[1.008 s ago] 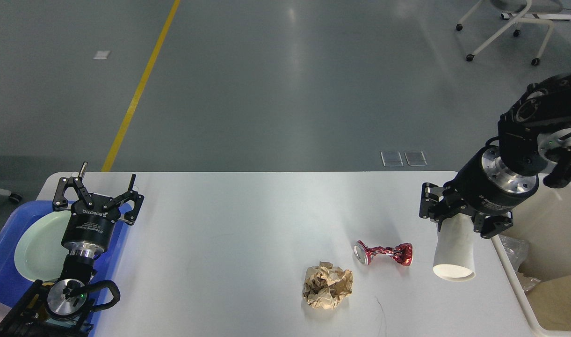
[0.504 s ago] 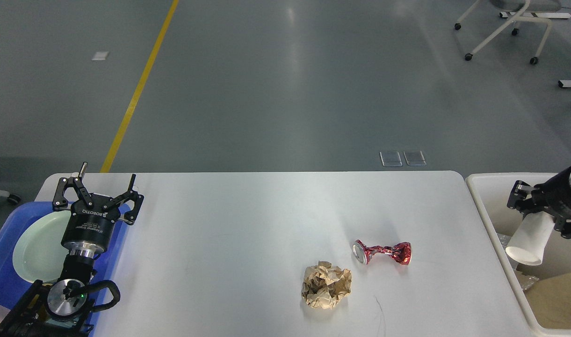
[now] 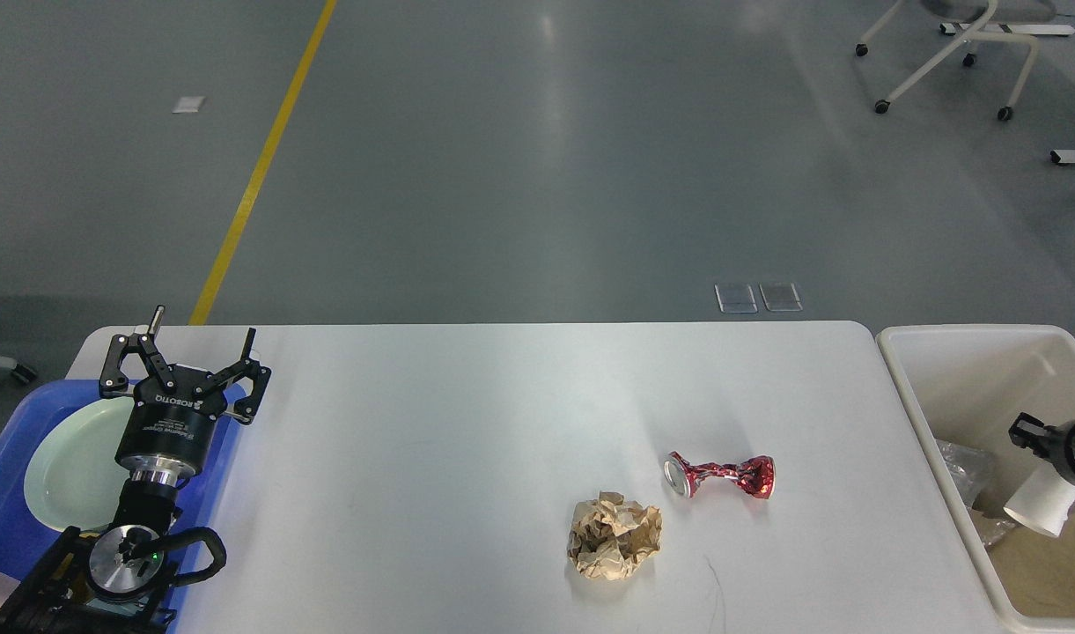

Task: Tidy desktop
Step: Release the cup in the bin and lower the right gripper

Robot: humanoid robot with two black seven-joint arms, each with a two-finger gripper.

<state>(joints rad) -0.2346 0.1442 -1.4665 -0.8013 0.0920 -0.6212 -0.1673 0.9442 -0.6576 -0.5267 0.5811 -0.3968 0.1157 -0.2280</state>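
Note:
The desktop (image 3: 467, 414) is a wide white tabletop. A crushed red can (image 3: 722, 475) and a crumpled brown paper ball (image 3: 614, 535) lie on its right half. My left gripper (image 3: 201, 339) stands open and empty at the far left, over the tray's edge. At the frame's right edge my right gripper (image 3: 1055, 467) is only partly in view. It is shut on a white paper cup (image 3: 1039, 512), tilted mouth-down inside the cream bin (image 3: 907, 379).
A blue tray (image 3: 4, 519) holding a pale green plate (image 3: 70, 467) sits at the desktop's left end, under my left arm. The bin holds clear plastic and brown paper scraps. An office chair (image 3: 951, 53) stands on the floor far back right.
My right gripper has carried the paper cup rightward off the desktop and down into the bin. The left arm, can and paper ball have not moved.

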